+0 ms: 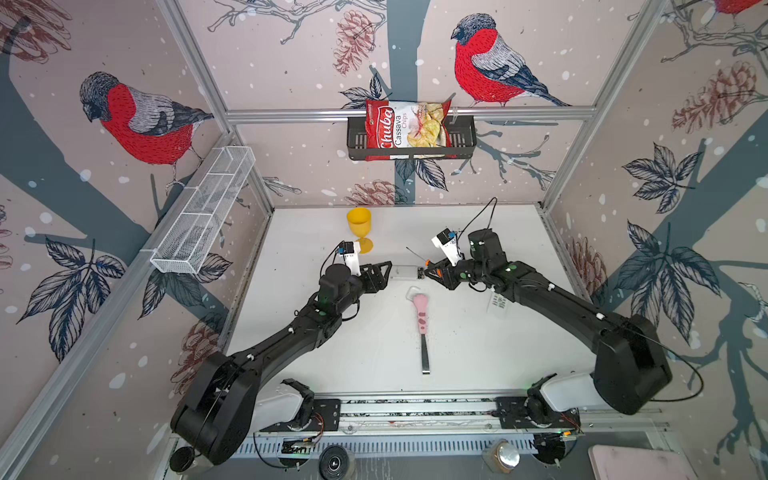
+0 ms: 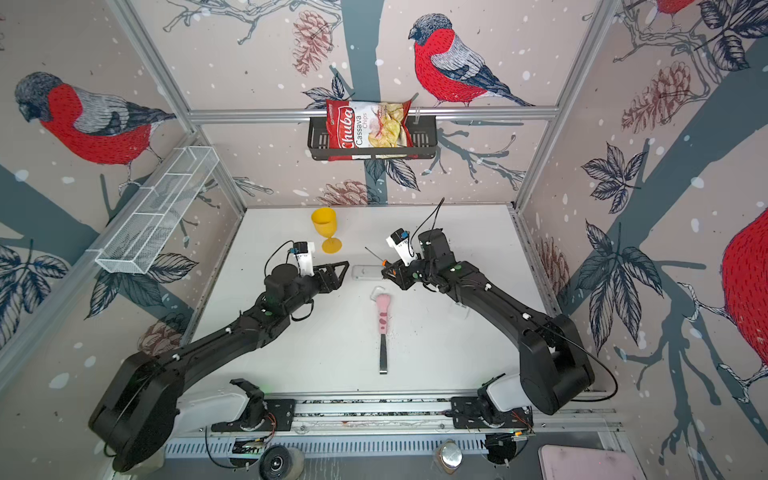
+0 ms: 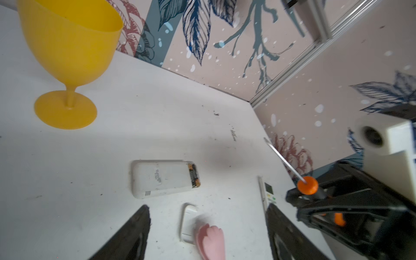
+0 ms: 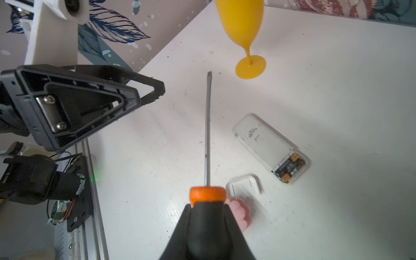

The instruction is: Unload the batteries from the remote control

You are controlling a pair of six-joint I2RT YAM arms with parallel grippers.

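REMOTE STATION: My right gripper is clamped tight on the black handle of the orange-collared screwdriver. Its bare shaft points out over the white table toward the yellow goblet. My left gripper hangs opposite, its jaws spread wide with nothing between them.

In both top views the white remote control lies flat on the table between the two grippers, back side up. Whether either gripper touches it I cannot tell from above; in the wrist views both appear clear of it. Its compartment, at the end nearer my right gripper, is uncovered, and the batteries sit inside it side by side, gold-orange ends showing.

The loose battery cover rests just beside the remote, toward the front. It touches or nearly touches the head of a pink-handled tool, whose metal blade points to the front edge. A second remote, small and with a screen, lies near my right arm.

On the back wall, a bag of chips fills a black basket. A wire basket hangs on the left wall.
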